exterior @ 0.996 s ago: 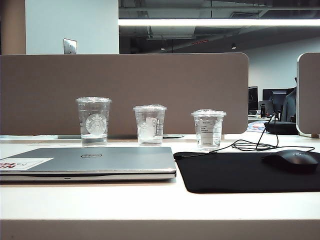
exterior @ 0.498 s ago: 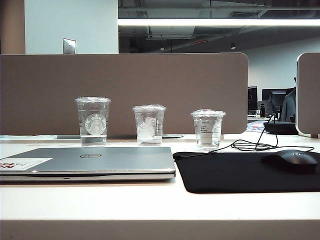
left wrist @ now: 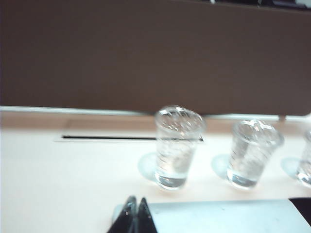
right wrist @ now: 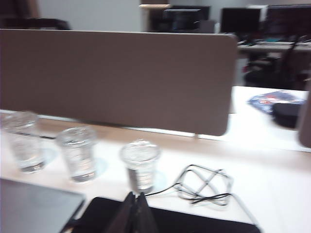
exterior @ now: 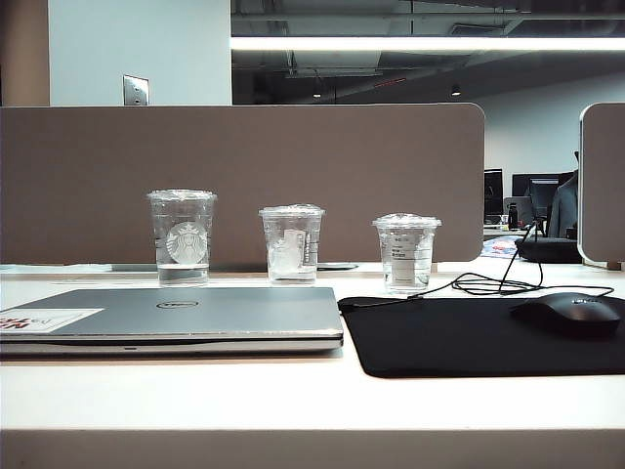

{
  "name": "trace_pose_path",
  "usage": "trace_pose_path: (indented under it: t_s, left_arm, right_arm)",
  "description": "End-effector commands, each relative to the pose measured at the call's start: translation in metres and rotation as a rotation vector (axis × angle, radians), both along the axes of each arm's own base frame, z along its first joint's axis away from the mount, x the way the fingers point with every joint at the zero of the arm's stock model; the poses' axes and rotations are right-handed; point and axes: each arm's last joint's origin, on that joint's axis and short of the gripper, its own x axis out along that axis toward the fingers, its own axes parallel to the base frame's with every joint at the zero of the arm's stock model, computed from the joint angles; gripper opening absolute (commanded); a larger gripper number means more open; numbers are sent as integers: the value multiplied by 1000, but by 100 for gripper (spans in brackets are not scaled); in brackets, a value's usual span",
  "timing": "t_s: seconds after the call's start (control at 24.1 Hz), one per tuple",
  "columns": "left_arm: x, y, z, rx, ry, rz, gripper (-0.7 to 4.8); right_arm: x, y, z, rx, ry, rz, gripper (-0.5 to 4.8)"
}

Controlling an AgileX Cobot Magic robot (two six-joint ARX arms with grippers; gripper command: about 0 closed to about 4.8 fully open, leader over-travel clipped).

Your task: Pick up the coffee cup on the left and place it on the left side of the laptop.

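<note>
The coffee cup (exterior: pixel 182 236), the tallest clear lidded cup with a round white logo, stands upright at the left of a row of cups behind the closed silver laptop (exterior: pixel 176 318). Neither arm shows in the exterior view. In the left wrist view my left gripper (left wrist: pixel 136 201) is shut and empty, hovering over the laptop's (left wrist: pixel 218 216) back corner, short of the coffee cup (left wrist: pixel 177 145). My right gripper (right wrist: pixel 135 195) is shut and empty above the black mouse mat (right wrist: pixel 194 221), with the coffee cup (right wrist: pixel 23 141) far off to its side.
Two shorter clear cups (exterior: pixel 291 244) (exterior: pixel 406 252) stand to the right of the coffee cup. A black mouse (exterior: pixel 571 313) lies on the mouse mat (exterior: pixel 469 337), its cable (exterior: pixel 488 285) coiled behind. A brown partition (exterior: pixel 244 176) closes the back of the desk.
</note>
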Motion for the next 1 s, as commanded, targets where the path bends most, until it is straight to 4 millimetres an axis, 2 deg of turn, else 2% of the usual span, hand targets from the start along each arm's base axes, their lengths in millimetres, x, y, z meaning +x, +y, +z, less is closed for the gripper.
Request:
trace_pose_path:
  t_s: [0.04, 0.37, 0.62, 0.83, 1.0]
  left_arm:
    - [17, -6, 6, 5, 4, -32, -6]
    - [62, -15, -3, 11, 88, -68, -6]
    - [81, -19, -15, 5, 70, -121, -6]
    - [98, -26, -33, -56, 97, -134, -6]
    - [112, -43, -51, -54, 117, -175, -6]
  right_arm:
    - [5, 9, 6, 31, 16, 75, -3]
    - [11, 43, -1, 12, 88, 277, -3]
    - [9, 61, -5, -5, 120, 329, -3]
    - [5, 74, -8, -20, 137, 370, -3]
    - [6, 79, -10, -29, 152, 387, -3]
